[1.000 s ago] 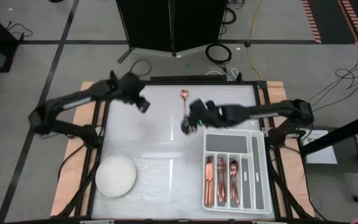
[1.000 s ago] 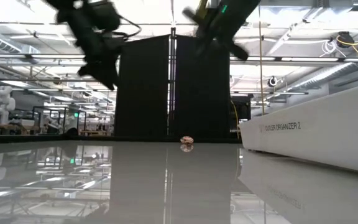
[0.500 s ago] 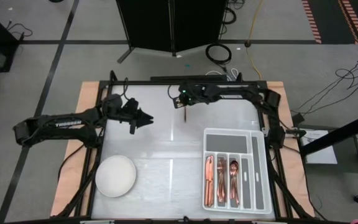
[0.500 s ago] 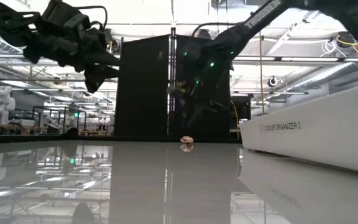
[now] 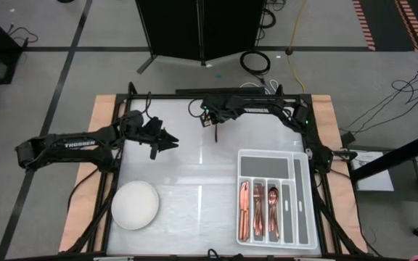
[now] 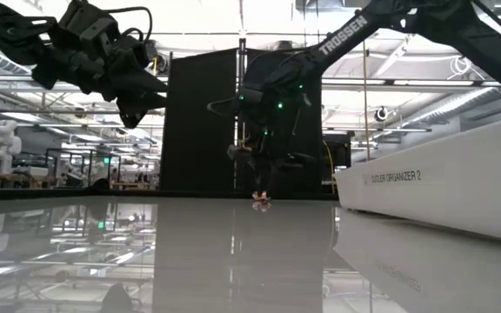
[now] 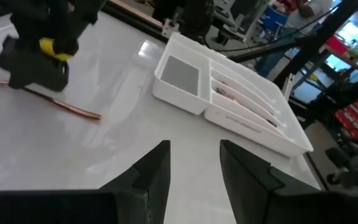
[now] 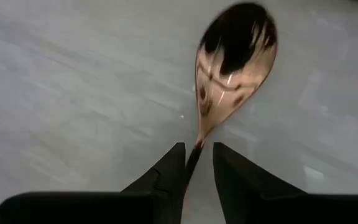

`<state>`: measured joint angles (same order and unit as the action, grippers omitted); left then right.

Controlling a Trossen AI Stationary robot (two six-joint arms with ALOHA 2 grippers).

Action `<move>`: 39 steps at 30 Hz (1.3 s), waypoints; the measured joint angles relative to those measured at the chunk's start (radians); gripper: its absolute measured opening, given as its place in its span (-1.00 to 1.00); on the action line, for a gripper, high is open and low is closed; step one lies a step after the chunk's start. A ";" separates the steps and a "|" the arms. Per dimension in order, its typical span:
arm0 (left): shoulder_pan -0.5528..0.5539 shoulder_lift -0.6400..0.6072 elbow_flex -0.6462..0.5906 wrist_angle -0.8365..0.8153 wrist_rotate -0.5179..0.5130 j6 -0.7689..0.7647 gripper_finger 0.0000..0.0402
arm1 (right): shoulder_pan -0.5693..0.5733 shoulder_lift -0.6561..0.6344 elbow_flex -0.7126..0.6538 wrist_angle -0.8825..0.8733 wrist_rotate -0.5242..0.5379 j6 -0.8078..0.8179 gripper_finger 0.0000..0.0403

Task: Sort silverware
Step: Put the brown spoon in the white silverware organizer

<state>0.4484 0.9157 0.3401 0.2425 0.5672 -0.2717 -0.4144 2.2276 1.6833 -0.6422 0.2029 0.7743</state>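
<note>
The right gripper has come down at the far side of the table onto the copper spoon, its fingers narrowly apart around the handle. Half a second ago it was a little higher. The left gripper stays open above the table's left part. The other silverware lies in the organizer tray.

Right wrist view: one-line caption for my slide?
Right gripper straddling the handle of a copper spoon lying on the white table.
</note>
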 joint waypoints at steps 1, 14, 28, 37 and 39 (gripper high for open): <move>0.000 0.000 0.000 0.001 0.005 0.000 -0.31 | 0.002 0.006 0.000 -0.004 -0.003 0.006 -0.64; 0.003 0.000 0.000 0.003 0.032 0.046 -0.31 | 0.012 0.034 0.003 -0.015 -0.030 0.008 -0.80; -0.042 0.001 0.000 0.002 -0.170 -0.007 -0.31 | 0.020 -0.094 -0.004 -0.017 -0.042 -0.028 -0.98; -0.073 0.058 0.000 0.084 -0.234 0.018 -0.31 | 0.099 -0.377 -0.001 -0.227 -0.022 -0.045 -0.99; -0.078 0.093 0.001 0.158 -0.234 0.022 -0.31 | 0.157 -0.434 -0.001 -0.316 0.021 -0.001 -0.99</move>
<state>0.3703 1.0092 0.3408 0.4009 0.3330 -0.2493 -0.2570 1.7932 1.6821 -0.9585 0.2243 0.7734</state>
